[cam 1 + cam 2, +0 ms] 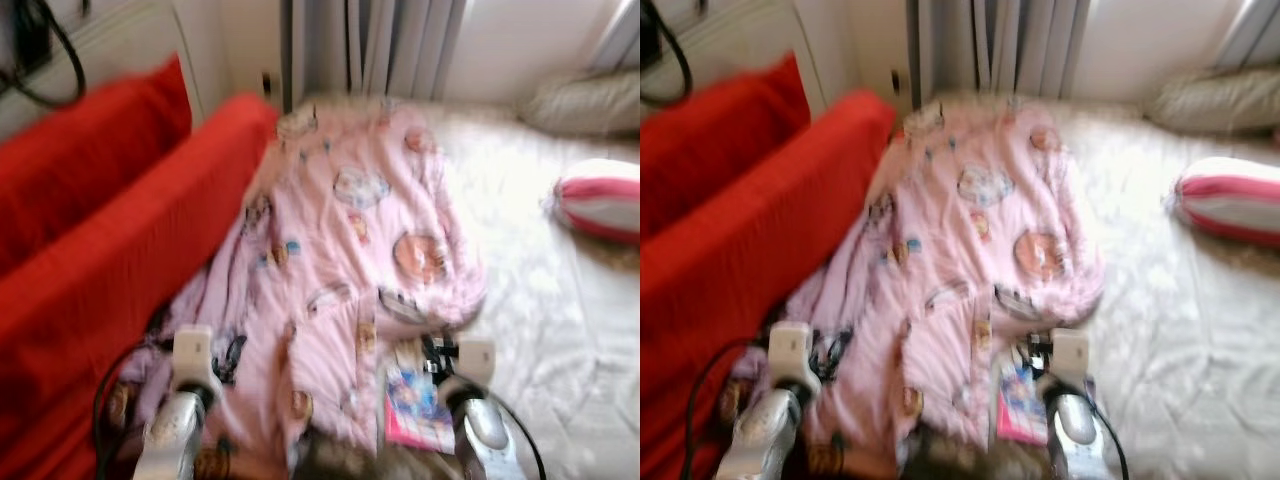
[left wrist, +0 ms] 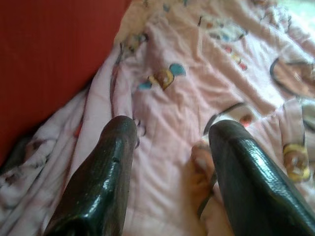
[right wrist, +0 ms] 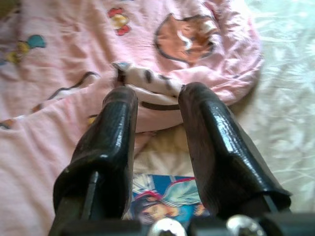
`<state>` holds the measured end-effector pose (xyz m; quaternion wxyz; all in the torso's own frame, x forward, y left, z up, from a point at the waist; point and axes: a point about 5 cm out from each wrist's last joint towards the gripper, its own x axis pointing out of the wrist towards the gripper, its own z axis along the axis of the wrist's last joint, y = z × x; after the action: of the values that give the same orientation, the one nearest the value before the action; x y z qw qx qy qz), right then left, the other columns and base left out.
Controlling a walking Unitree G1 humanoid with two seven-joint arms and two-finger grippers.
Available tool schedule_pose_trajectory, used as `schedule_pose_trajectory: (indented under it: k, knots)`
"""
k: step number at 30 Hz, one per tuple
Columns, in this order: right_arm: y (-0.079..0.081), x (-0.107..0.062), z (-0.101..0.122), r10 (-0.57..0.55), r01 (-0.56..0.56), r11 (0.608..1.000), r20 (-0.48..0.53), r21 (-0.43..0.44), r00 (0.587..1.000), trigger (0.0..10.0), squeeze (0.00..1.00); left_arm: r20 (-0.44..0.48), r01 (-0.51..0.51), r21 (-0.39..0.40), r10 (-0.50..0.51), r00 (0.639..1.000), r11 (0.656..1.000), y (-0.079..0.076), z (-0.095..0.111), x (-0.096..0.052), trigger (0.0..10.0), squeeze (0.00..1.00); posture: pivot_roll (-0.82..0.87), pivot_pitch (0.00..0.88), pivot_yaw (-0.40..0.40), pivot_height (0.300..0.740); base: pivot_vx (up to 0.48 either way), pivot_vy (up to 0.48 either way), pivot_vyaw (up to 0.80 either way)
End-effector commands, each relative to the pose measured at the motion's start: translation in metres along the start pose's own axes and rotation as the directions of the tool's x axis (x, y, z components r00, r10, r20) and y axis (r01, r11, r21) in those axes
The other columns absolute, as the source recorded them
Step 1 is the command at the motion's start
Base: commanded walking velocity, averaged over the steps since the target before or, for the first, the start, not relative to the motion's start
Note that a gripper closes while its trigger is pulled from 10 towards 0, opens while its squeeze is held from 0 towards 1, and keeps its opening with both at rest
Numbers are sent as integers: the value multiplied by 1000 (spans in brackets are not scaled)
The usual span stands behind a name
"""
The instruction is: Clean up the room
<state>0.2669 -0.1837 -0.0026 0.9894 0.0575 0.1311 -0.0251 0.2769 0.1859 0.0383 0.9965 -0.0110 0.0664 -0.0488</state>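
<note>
Right wrist close-up: parted fingers (image 3: 206,147) over book (image 3: 162,196), pink blanket (image 3: 64,64).

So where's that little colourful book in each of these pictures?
Left eye view: book low, right of centre, beside the right arm.
Right eye view: book low, near centre, beside that arm.
Left wrist view: no book to be made out.
Right wrist view: book at the bottom, between the right pincer's black fingers.
Shared landmark: the pink blanket, whose edge lies beside the book.

Bedroom: bed (image 1: 560,330), pink quilt (image 1: 350,250), pillows (image 1: 600,198)
</note>
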Motion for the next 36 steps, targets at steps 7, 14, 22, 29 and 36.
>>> schedule_pose_trajectory:
  k: [7,14,22,29,36]
  knots:
    - [-5,-5,-4,-38,38,999,11,15,999,10000,0,-34,11,-8,-11,999,1000,-3,-11,-8,10000,0,77,44,-9,740,0,0,0]
    - [-8,-7,-2,-41,40,999,38,17,998,10000,0,-8,-20,-22,20,1000,1000,-1,-10,-14,10000,0,69,48,-15,740,0,0,0]
    - [-10,-9,-3,-40,40,999,37,15,998,10000,0,-13,-41,-26,41,999,999,3,-12,-18,10000,0,77,63,-22,740,0,0,0]
    - [-3,-6,-4,-31,30,999,15,12,999,10000,0,-3,-39,-27,38,999,999,2,-8,-14,10000,0,71,80,-22,740,0,0,0]
    - [1,-7,-10,-22,22,1000,-33,-14,999,10000,0,-9,-36,-32,36,999,999,-1,-9,-15,10000,0,71,88,-26,710,0,0,0]
